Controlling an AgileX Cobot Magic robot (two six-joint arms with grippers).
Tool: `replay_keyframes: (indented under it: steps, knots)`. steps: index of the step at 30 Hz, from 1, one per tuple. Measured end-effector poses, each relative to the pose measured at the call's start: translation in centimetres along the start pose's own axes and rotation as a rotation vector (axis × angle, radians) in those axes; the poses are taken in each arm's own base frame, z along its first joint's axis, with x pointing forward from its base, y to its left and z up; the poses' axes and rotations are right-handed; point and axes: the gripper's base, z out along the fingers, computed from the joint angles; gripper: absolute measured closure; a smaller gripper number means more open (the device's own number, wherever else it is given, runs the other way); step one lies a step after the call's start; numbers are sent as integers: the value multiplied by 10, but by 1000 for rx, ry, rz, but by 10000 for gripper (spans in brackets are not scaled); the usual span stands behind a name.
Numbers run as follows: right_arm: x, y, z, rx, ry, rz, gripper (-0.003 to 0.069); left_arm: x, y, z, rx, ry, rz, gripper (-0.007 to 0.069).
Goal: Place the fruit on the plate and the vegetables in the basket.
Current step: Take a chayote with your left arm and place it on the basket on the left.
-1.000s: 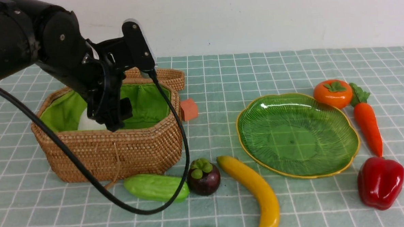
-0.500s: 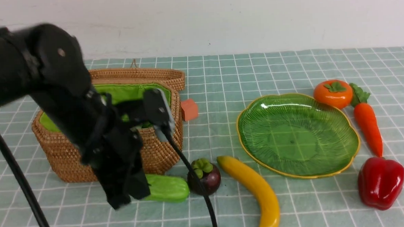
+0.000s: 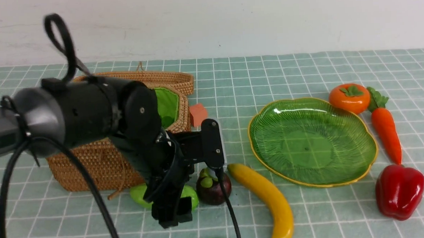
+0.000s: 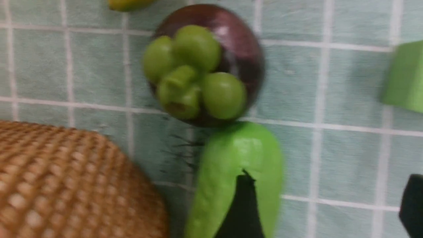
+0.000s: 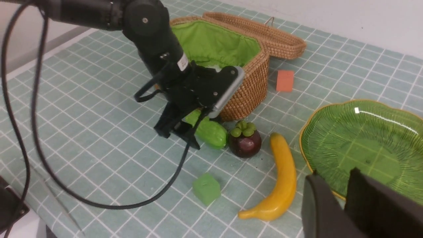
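— Left gripper [image 3: 173, 215] is hanging open, one finger over the gourd [image 4: 231, 155], which is lying just beside the mangosteen [image 3: 209, 190] before the basket [image 3: 92, 163].
— Right gripper [image 5: 335, 180]?
— It's hovering by the plate [image 5: 380, 132]; it's partly open.

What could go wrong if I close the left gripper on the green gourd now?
1. The open left gripper looks off-centre in the wrist view: one finger is over the gourd, the other well beside it. Closing may shove the gourd or pinch only an edge.
2. The mangosteen sits at the gourd's tip and could be bumped and roll.
3. The basket wall is close alongside and could catch a finger.
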Motion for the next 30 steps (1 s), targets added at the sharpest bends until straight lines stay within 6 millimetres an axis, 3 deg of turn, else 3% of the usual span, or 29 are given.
replay_keyframes:
  steps: [4,9,14,20,25,27,28,30]
  knots:
    - [0,0,0,-4,2,2,517,2,7,18,-50,19,44,8]
    - [2,1,0,-10,19,2,517,8,6,47,-7,79,71,97]
    - [2,1,0,-11,24,2,517,12,5,57,11,113,94,200]
    - [3,1,0,-14,30,2,517,11,5,57,12,114,55,209]
    - [3,2,0,-21,33,5,517,-1,-10,28,23,142,41,209]
    - [1,3,0,-30,12,13,517,-14,-18,-11,-44,105,0,209]
    - [0,3,0,-32,6,16,517,-15,-18,-18,-61,96,-7,209]
    - [-3,2,0,-24,-31,19,517,-16,-18,-54,-174,60,-41,209]
